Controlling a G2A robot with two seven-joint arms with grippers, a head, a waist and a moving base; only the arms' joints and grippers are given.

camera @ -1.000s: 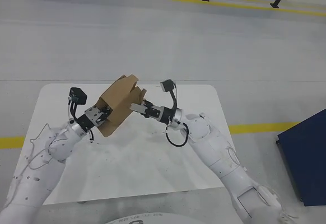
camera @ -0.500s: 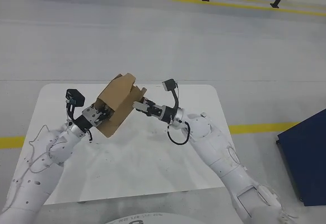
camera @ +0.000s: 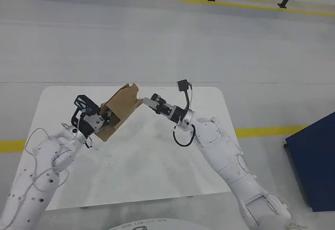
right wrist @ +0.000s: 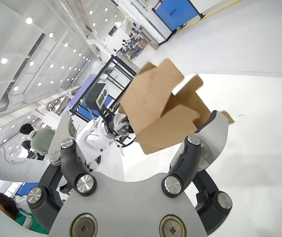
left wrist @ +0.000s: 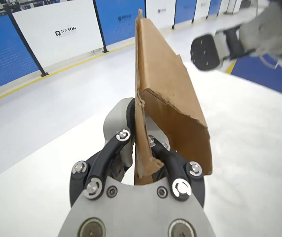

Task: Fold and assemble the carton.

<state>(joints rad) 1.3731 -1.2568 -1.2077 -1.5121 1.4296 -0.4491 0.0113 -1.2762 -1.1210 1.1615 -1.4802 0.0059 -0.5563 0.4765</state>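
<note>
white desk underneath; left tool pinches carton edge, right tool gapes beside it; a push could twist the carton loose.

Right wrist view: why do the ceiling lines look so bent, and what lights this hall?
Right wrist view: a very wide lens bows straight lines towards the edges, and rows of round ceiling lamps light the hall from above. Left wrist view: the fence rail curves the same way, and the carton in the left pincer throws no hard shadow on the table.
</note>
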